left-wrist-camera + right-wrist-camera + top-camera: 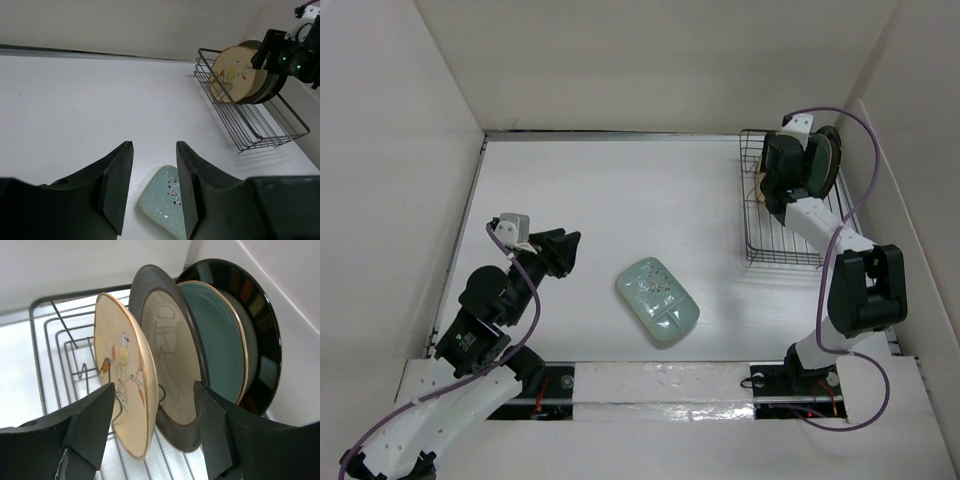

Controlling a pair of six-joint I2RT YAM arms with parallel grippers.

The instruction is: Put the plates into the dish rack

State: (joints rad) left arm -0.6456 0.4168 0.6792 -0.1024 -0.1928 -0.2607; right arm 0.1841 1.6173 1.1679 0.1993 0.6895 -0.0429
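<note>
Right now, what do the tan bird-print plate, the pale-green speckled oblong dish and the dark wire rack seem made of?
The tan bird-print plate looks like glazed ceramic: soft sheen, printed decoration. The pale-green speckled oblong dish is probably glazed stoneware, possibly melamine: smooth, faintly glossy. The dark wire rack is thin metal wire, seemingly dark-coated.

We hold our left hand (154, 146) high and angled forward, its fingers (117, 185) parted. Our right hand (152, 390) is reached far ahead, fingers spread wide apart.
</note>
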